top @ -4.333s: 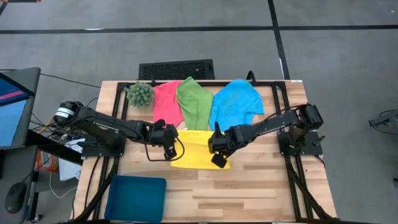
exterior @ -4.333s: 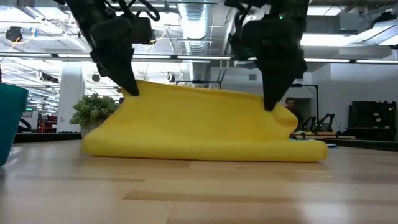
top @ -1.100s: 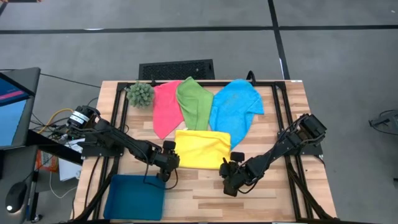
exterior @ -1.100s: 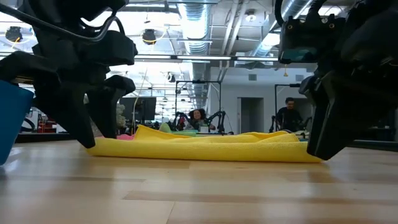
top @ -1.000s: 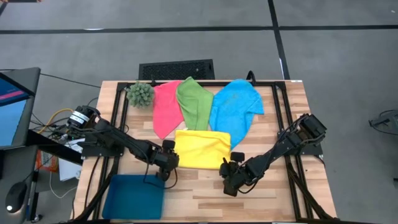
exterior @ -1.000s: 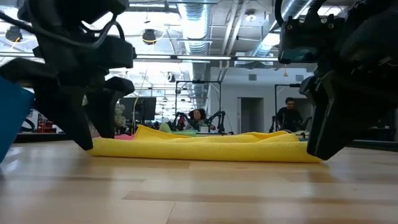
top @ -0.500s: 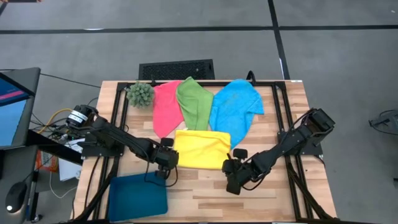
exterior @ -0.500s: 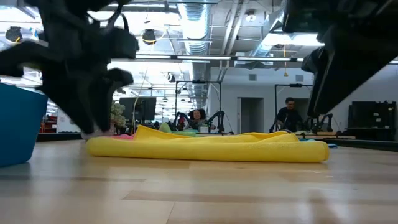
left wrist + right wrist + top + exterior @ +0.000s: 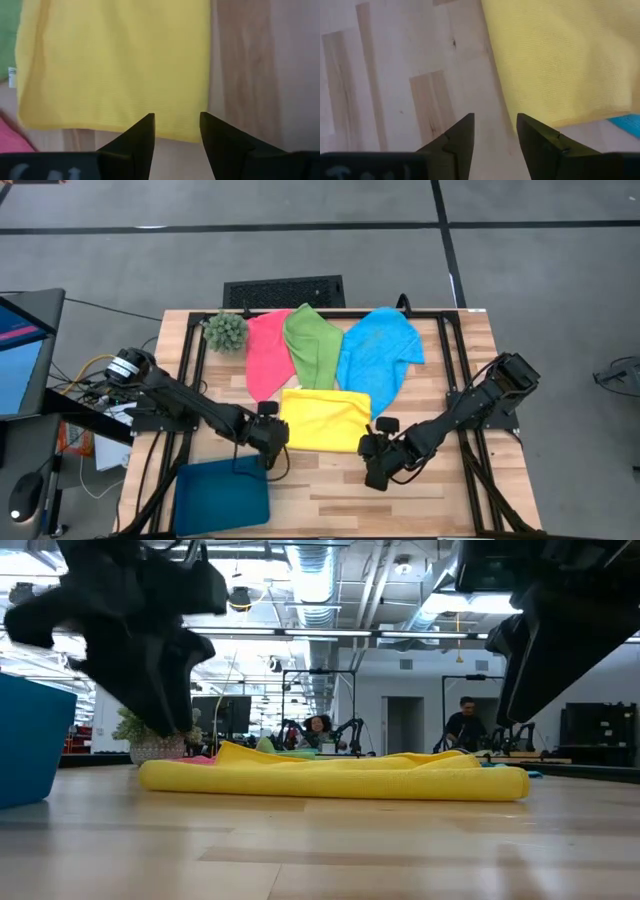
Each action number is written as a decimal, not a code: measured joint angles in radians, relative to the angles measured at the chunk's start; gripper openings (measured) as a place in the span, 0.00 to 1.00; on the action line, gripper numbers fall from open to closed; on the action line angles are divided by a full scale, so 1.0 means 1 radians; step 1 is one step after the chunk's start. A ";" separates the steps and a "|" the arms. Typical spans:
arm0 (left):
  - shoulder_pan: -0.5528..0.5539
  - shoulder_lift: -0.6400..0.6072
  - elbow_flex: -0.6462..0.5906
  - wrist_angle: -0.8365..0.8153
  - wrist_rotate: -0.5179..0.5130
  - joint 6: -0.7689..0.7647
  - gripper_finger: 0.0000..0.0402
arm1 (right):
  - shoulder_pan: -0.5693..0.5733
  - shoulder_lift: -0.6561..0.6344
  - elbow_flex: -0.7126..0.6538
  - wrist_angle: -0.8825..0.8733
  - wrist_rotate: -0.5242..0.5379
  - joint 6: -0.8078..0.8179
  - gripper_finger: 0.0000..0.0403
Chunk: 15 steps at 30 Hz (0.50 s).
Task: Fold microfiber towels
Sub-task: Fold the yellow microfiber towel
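Moved: both my grippers let go of the yellow towel [image 9: 323, 419] since folding.
Left gripper [image 9: 176, 131]: released, at towel's left edge.
Right gripper [image 9: 494, 129]: released, near-right corner.
Towel: folded flat, table [image 9: 420, 500] centre.

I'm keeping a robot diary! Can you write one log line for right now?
yellow towel: folded flat, nobody holding | left gripper: fingers open at its edge | right gripper: fingers open beside its corner
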 joint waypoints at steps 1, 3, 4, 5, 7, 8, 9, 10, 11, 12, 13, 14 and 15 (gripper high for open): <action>-0.003 0.012 -0.001 0.006 0.000 0.013 0.37 | 0.001 0.000 0.000 -0.011 -0.001 0.000 0.42; -0.003 0.034 -0.008 0.004 0.012 0.030 0.37 | 0.001 0.001 0.000 -0.014 -0.002 -0.007 0.42; -0.003 0.048 -0.008 0.004 0.014 0.036 0.37 | 0.001 0.001 0.000 -0.014 -0.002 -0.016 0.42; -0.002 0.060 -0.008 0.006 0.011 0.040 0.37 | 0.001 0.001 0.000 -0.014 -0.001 -0.023 0.42; 0.006 0.074 -0.008 0.012 0.018 0.056 0.37 | 0.001 0.001 0.000 -0.017 0.000 -0.027 0.43; 0.010 0.083 -0.008 0.022 0.036 0.066 0.37 | 0.001 0.001 0.000 -0.022 0.001 -0.027 0.43; 0.014 0.093 -0.008 0.030 0.059 0.078 0.37 | 0.001 0.001 0.000 -0.031 0.001 -0.030 0.42; 0.017 0.102 -0.008 0.035 0.078 0.091 0.37 | 0.001 0.001 0.000 -0.037 0.002 -0.037 0.42; 0.017 0.111 -0.008 0.040 0.092 0.104 0.37 | 0.001 0.002 0.000 -0.037 0.002 -0.046 0.42; 0.017 0.119 -0.008 0.048 0.098 0.111 0.37 | 0.001 0.002 0.000 -0.039 0.003 -0.052 0.42; 0.018 0.125 -0.006 0.054 0.102 0.118 0.37 | 0.001 0.002 0.000 -0.043 0.003 -0.053 0.42; 0.018 0.130 -0.006 0.054 0.102 0.120 0.37 | 0.001 0.002 0.000 -0.043 0.003 -0.053 0.42; 0.021 0.135 -0.004 0.055 0.102 0.120 0.37 | 0.001 0.002 -0.003 -0.037 0.003 -0.054 0.43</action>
